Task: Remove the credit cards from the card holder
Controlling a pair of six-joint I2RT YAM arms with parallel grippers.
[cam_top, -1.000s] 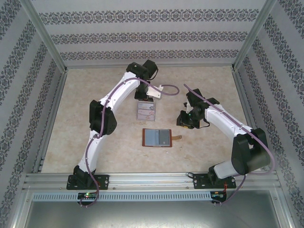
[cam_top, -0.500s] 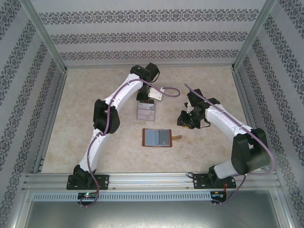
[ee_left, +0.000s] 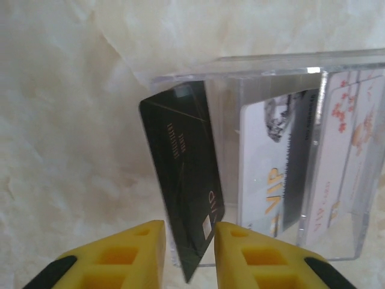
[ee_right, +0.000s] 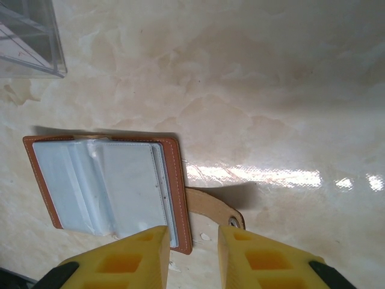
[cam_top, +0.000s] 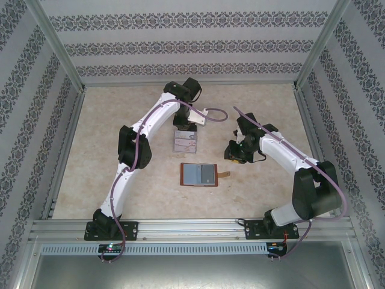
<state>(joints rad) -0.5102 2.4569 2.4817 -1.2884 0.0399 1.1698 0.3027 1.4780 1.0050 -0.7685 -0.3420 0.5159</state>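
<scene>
- The brown wallet (cam_top: 200, 174) lies open and flat on the pale marbled table (cam_top: 108, 156), nearer the arm bases than the other things and between the two arms.
- Its grey-blue slotted inside faces up. Whether any card sits in those slots cannot be told.
- Its little snap tab (cam_top: 225, 174) sticks out on the right side, flat on the table.
- The right gripper (cam_top: 236, 153) hangs just beyond and to the right of the wallet. In the right wrist view its yellow fingers (ee_right: 138, 253) stand apart with nothing between them, above the wallet's tab-side edge and the tab.
- Farther back, just beyond the wallet, a clear plastic rack (cam_top: 185, 140) stands on the table.
- The cards are in this rack. A dark card (ee_left: 180, 168) leans tilted at its far end, a white card (ee_left: 264, 162) with "VIP" lettering stands in the middle, and pale cards (ee_left: 346, 138) with red blossoms stand at the near end.
- The left gripper (cam_top: 184, 123) is over the far side of the rack, pointing down.
- In the left wrist view its fingers (ee_left: 135, 250) are apart, with the near corner of the dark card between them. The card lies close to the right-hand finger, with a gap on the other side. Whether it touches that finger cannot be told.
</scene>
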